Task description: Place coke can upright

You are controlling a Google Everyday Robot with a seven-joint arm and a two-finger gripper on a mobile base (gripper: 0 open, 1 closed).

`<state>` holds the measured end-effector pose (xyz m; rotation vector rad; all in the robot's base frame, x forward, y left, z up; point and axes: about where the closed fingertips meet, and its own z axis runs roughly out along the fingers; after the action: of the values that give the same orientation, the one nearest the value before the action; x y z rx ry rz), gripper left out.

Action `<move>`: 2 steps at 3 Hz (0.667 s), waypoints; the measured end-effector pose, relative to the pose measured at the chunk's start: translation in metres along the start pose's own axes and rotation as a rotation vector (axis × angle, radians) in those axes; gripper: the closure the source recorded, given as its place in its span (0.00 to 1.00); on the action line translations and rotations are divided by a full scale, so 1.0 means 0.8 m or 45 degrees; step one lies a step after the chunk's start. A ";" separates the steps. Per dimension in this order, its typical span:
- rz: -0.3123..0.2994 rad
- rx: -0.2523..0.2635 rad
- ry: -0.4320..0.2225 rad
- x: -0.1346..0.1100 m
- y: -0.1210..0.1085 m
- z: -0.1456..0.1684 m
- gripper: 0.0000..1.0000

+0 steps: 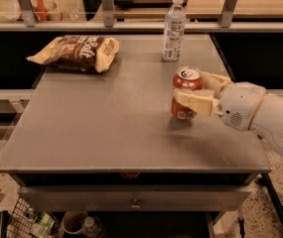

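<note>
A chip bag point(76, 53) lies flat at the worktop's point(101, 128) far left, its printing only partly readable, and a clear water bottle point(174, 29) stands upright at the far edge. Right of centre the coke can point(186, 78) is upright, the gripper point(189, 89) jaws closed around its middle. The near jaw covers the label, the far one is mostly hidden, whether the base touches the worktop is unclear, and the arm point(265, 115) is cut off at the right.

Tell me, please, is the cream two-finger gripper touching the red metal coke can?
Touching. The camera view shows the gripper, at the table's right, closed on the coke can, finger across its front.
</note>
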<state>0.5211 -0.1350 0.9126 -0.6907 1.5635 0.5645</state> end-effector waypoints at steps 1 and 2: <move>-0.018 0.008 -0.001 0.010 0.004 0.004 1.00; 0.005 0.015 -0.015 0.017 0.007 0.005 1.00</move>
<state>0.5197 -0.1297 0.8981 -0.6741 1.5566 0.5607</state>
